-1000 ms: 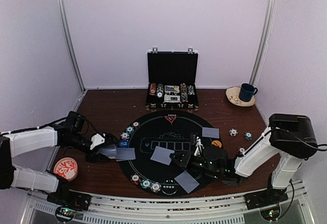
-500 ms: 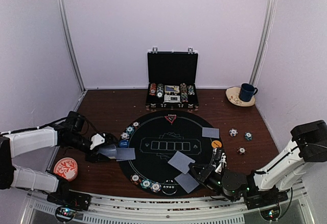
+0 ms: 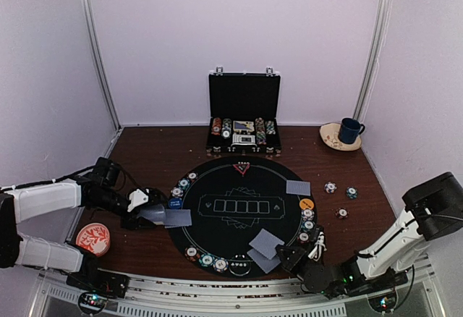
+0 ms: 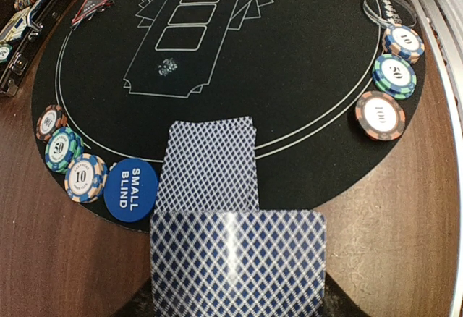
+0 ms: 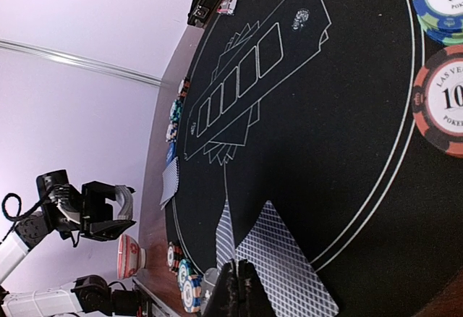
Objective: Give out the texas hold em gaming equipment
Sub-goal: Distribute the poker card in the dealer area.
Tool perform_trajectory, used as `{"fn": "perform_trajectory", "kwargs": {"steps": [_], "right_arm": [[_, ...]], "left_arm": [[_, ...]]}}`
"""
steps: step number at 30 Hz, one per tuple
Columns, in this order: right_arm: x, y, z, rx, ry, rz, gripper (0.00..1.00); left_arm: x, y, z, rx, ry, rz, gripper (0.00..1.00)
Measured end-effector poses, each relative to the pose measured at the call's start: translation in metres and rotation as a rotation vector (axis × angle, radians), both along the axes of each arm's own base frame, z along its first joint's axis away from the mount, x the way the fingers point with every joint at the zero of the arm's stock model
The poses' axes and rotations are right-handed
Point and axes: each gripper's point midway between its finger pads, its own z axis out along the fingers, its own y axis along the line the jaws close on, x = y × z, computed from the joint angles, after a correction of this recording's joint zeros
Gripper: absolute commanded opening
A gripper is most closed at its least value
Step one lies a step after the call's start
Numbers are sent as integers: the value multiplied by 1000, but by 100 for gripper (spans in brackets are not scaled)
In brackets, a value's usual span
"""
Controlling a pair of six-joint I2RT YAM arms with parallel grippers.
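My left gripper (image 3: pixel 150 214) is at the left edge of the black round mat (image 3: pixel 217 223), holding a deck of blue-backed playing cards (image 4: pixel 237 263) that hides its fingers. Two overlapping cards lie in front of it beside the blue small blind button (image 4: pixel 130 189). My right gripper (image 5: pixel 236 265) sits low at the mat's front, shut on the corner of a card (image 5: pixel 289 266) that overlaps another card (image 5: pixel 226 239). Striped chips (image 4: pixel 381 114) line the mat's rim. A red triangle marker (image 3: pixel 241 167) is at the far edge, and an orange button (image 3: pixel 307 204) at the right.
An open black briefcase (image 3: pixel 244 118) with rows of chips stands behind the mat. A blue cup (image 3: pixel 351 130) on a saucer is at the back right. A red-and-white dish (image 3: pixel 92 238) lies near the left arm. Three loose chips (image 3: pixel 341 213) and a card (image 3: pixel 297 187) lie at the right.
My right gripper has drawn a card from the mat's middle to its front edge, over another card there, and the right arm has dropped low. The left arm has not moved.
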Motion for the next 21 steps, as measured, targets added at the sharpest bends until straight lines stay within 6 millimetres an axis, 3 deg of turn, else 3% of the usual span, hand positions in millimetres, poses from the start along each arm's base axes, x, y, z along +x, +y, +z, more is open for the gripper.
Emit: {"fn": "perform_trajectory", "kwargs": {"steps": [9,21], "right_arm": [[-3,0,-14,3,25,1,0],[-18,15,-14,15,50,36,0]], "left_arm": [[0,0,0,0,0,0,11],[0,0,0,1,0,1,11]]}}
